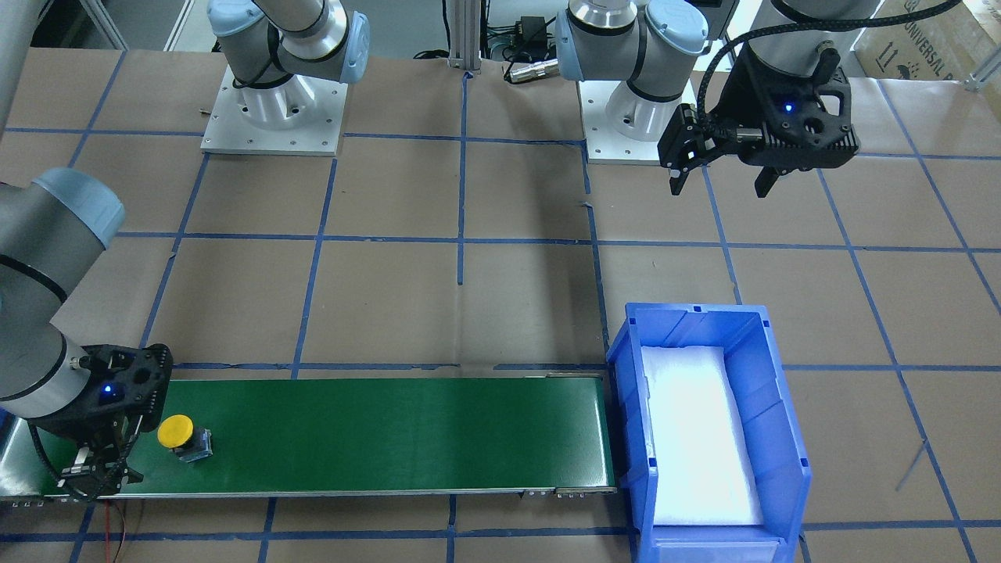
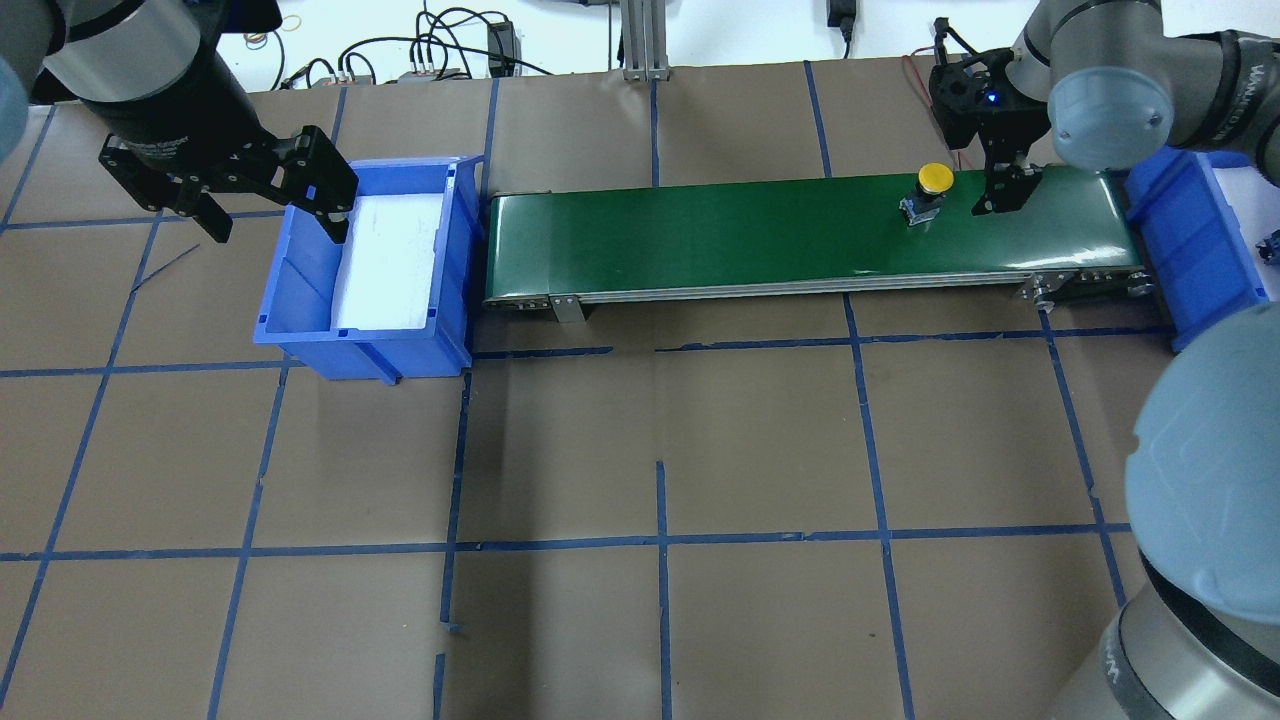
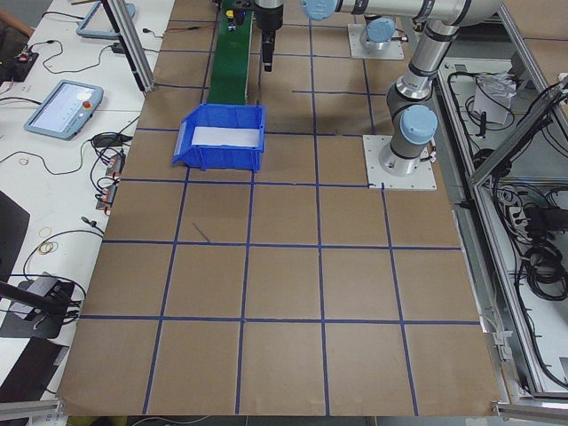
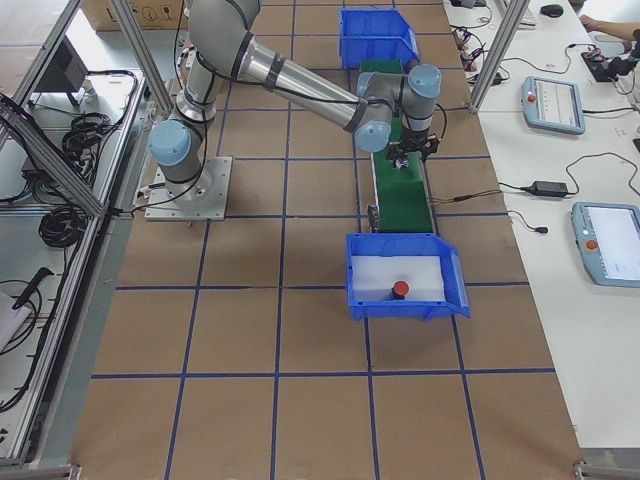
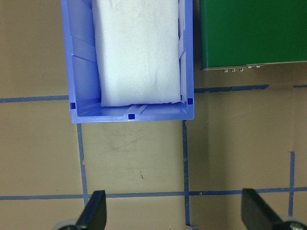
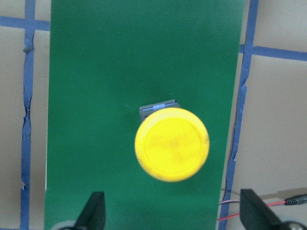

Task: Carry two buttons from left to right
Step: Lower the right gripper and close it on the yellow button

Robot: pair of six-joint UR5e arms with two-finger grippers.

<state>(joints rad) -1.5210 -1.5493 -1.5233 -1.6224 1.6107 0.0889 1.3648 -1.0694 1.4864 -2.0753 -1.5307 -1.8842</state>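
I get bright, even overhead light and faint, soft shadows. The foam (image 1: 700, 438) in the bin (image 1: 782, 422) glares to blank white. Up close, the yellow button (image 6: 171, 143) looks slightly soft.

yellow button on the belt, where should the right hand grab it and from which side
I would grip the yellow button by its round cap, coming straight down with the open right hand, one finger on each side of the rim. It stands cap-up on the green belt, and the wide cap hides most of the body below.
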